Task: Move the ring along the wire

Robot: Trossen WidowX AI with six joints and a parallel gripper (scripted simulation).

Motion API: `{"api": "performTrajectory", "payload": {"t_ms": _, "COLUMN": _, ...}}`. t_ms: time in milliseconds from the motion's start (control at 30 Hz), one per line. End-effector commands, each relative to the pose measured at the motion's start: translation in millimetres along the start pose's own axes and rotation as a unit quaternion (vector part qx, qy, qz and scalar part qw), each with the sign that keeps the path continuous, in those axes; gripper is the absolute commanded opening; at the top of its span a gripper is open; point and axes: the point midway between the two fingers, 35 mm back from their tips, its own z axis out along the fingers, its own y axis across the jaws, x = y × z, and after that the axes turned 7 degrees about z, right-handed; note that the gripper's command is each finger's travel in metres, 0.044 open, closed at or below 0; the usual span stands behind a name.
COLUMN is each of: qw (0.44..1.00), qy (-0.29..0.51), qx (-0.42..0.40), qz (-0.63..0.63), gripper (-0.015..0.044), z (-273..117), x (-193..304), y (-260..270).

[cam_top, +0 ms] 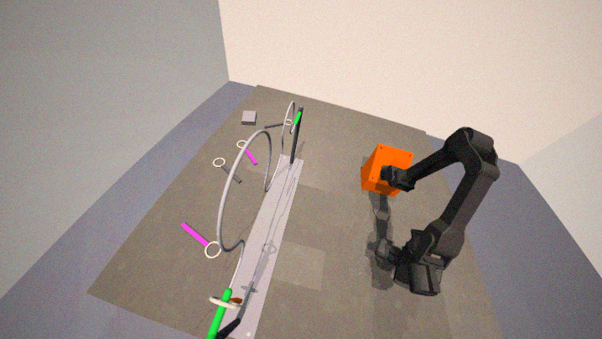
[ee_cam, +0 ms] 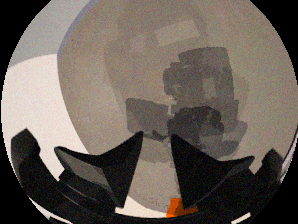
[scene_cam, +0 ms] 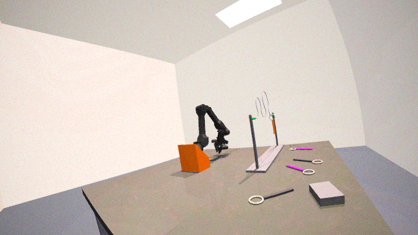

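A pale ring (cam_top: 214,300) hangs around the near green part (cam_top: 216,322) of the wire, beside the near post (cam_top: 228,329). Its orange handle (cam_top: 236,300) (scene_cam: 273,127) hangs down, mostly hidden in the top view. The thin grey wire (cam_top: 261,131) rises in tall loops towards the far post (cam_top: 294,141) (scene_cam: 254,143), which has the other green part (cam_top: 298,117) (scene_cam: 253,118). My gripper (cam_top: 414,283) (scene_cam: 220,150) (ee_cam: 157,136) is partly open and empty. It points down above the table, well away from the ring and wire.
An orange block (cam_top: 389,158) (scene_cam: 188,157) is the arm's base. Several loose rings with magenta or dark handles lie beyond the wire's pale base board (cam_top: 269,219). A grey box (cam_top: 248,117) (scene_cam: 326,192) lies near the table's far corner.
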Motion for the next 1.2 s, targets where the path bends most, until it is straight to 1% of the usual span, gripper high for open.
{"api": "performTrajectory", "payload": {"t_ms": 0, "qw": 0.993, "qy": -0.1, "qx": 0.056, "qz": -0.029, "gripper": 0.016, "z": -11, "x": -61, "y": -12}}
{"api": "performTrajectory", "payload": {"t_ms": 167, "qw": 0.97, "qy": -0.205, "qx": 0.125, "qz": -0.031, "gripper": 0.016, "z": -30, "x": -123, "y": -32}}
{"api": "performTrajectory", "payload": {"t_ms": 333, "qw": 0.941, "qy": -0.281, "qx": 0.186, "qz": 0.013, "gripper": 0.016, "z": -41, "x": -169, "y": -49}}
{"api": "performTrajectory", "payload": {"t_ms": 467, "qw": 0.91, "qy": -0.343, "qx": 0.228, "qz": 0.05, "gripper": 0.016, "z": -53, "x": -203, "y": -63}}
{"api": "performTrajectory", "payload": {"t_ms": 533, "qw": 0.884, "qy": -0.385, "qx": 0.254, "qz": 0.076, "gripper": 0.016, "z": -63, "x": -223, "y": -72}}
{"api": "performTrajectory", "payload": {"t_ms": 667, "qw": 0.815, "qy": -0.477, "qx": 0.302, "qz": 0.134, "gripper": 0.016, "z": -85, "x": -263, "y": -93}}
{"api": "performTrajectory", "payload": {"t_ms": 833, "qw": 0.705, "qy": -0.585, "qx": 0.343, "qz": 0.206, "gripper": 0.016, "z": -114, "x": -299, "y": -117}}
{"api": "performTrajectory", "payload": {"t_ms": 967, "qw": 0.602, "qy": -0.663, "qx": 0.362, "qz": 0.259, "gripper": 0.016, "z": -135, "x": -316, "y": -136}}
{"api": "performTrajectory", "payload": {"t_ms": 1100, "qw": 0.491, "qy": -0.728, "qx": 0.369, "qz": 0.304, "gripper": 0.016, "z": -151, "x": -322, "y": -153}}
{"api": "performTrajectory", "payload": {"t_ms": 1167, "qw": 0.471, "qy": -0.738, "qx": 0.369, "qz": 0.311, "gripper": 0.016, "z": -154, "x": -323, "y": -156}}
